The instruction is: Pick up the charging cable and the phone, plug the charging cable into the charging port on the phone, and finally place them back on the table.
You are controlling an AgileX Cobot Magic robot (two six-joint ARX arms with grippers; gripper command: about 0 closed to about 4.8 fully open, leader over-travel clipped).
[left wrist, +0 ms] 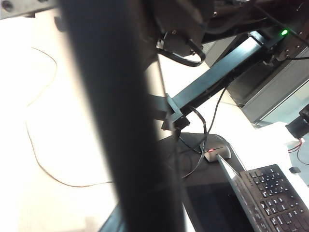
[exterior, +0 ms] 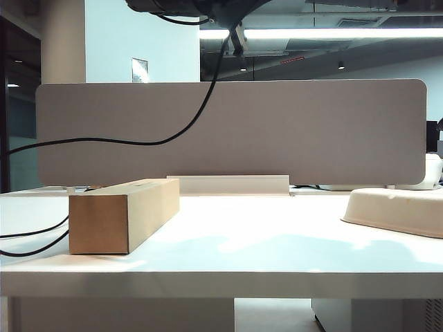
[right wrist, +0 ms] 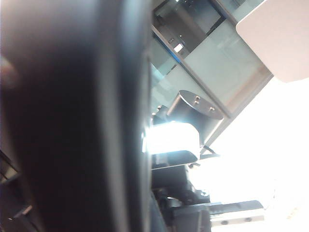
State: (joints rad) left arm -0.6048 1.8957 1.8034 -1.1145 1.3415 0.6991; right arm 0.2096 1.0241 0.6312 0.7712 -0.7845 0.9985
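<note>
The charging cable (exterior: pixel 124 143) hangs as a black cord from dark arm parts (exterior: pixel 208 8) at the top edge of the exterior view. It sweeps down to the left in front of the grey divider. Both grippers are above that view. A broad dark blurred shape (left wrist: pixel 120 145) sits close against the left wrist camera and hides the left gripper's jaws. A similar dark mass (right wrist: pixel 72 121) covers the right gripper's jaws in the right wrist view. I cannot tell whether either shape is the phone. The charging port is hidden. The white table (exterior: pixel 263 235) lies below.
A long brown cardboard box (exterior: pixel 124 216) lies on the table's left, with two black cords (exterior: pixel 28 238) beside it. A pale tray (exterior: pixel 398 207) sits at the right edge. The grey divider (exterior: pixel 277 131) closes the back. A laptop keyboard (left wrist: pixel 275 193) and mouse (left wrist: pixel 215 153) show in the left wrist view.
</note>
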